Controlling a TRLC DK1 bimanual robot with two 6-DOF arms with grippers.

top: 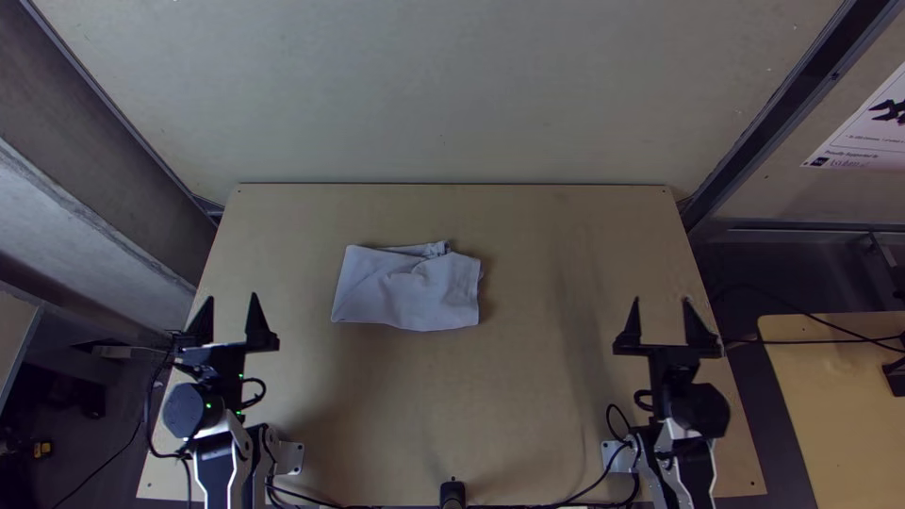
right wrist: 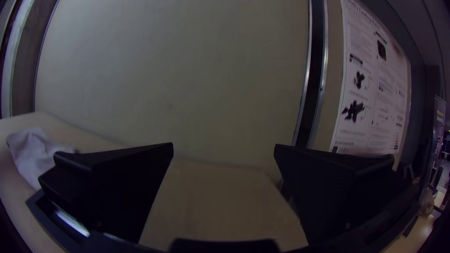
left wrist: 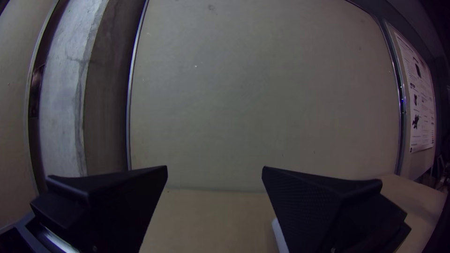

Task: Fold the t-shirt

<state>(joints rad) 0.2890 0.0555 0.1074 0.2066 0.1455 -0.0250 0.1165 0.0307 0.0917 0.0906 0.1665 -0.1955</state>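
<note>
The white t-shirt (top: 405, 290) lies folded into a rough rectangle a little left of the table's middle, its top edge uneven and a crease across its face. My left gripper (top: 226, 320) stands open at the table's left side, left of the shirt and apart from it. On the right side of the table, well away from the cloth, my right gripper (top: 665, 325) is open too. The left wrist view has the left gripper (left wrist: 214, 171) with nothing between its fingers and a sliver of shirt (left wrist: 280, 236) beside one. Bare table lies beyond the right gripper (right wrist: 224, 147); the shirt (right wrist: 35, 152) is off to one side.
The wooden table (top: 528, 396) has a pale wall panel (top: 443, 94) behind its far edge. Black cables (top: 330, 501) run along the near edge, around a small black post (top: 452, 494). Another wooden surface (top: 839, 405) stands to the right, and a poster (top: 872, 132) hangs above it.
</note>
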